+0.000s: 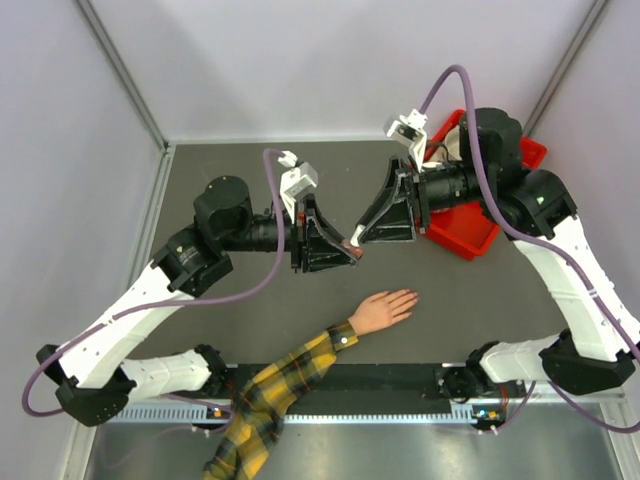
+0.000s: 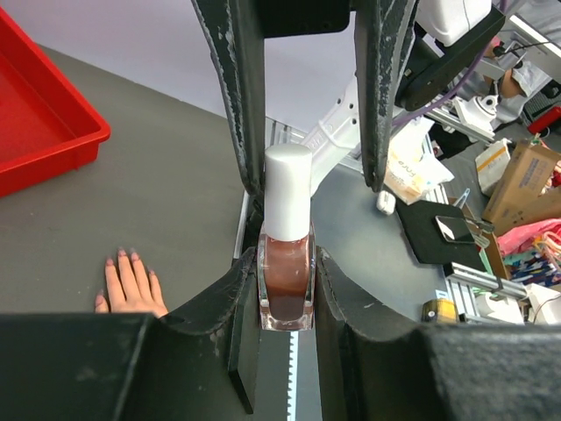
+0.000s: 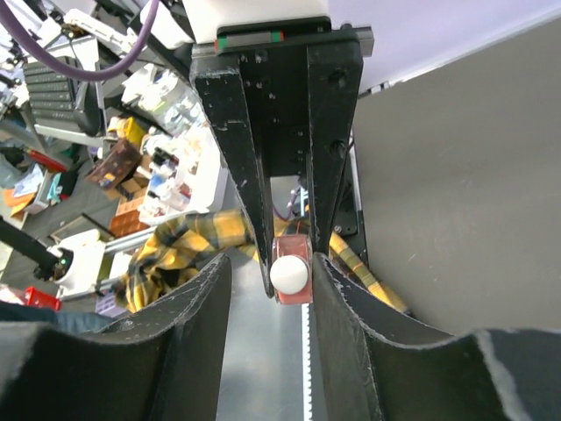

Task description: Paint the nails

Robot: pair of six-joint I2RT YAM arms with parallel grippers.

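The mannequin hand (image 1: 385,310) lies palm down on the dark mat, with a yellow-and-dark plaid sleeve (image 1: 280,385). Its tiny nails (image 2: 121,255) show in the left wrist view at the lower left. My left gripper (image 2: 285,267) is shut on a small glass nail-polish bottle (image 2: 286,281) of red-brown polish with a white cap (image 2: 288,189), held in the air above the mat. My right gripper (image 3: 272,267) is open, its fingers either side of the cap (image 3: 289,274). The two grippers meet tip to tip (image 1: 355,247) beyond the hand.
A red tray (image 1: 468,240) stands at the back right under the right arm; it also shows in the left wrist view (image 2: 44,132). Grey walls close in the mat. The plaid sleeve (image 3: 175,250) hangs over the near rail.
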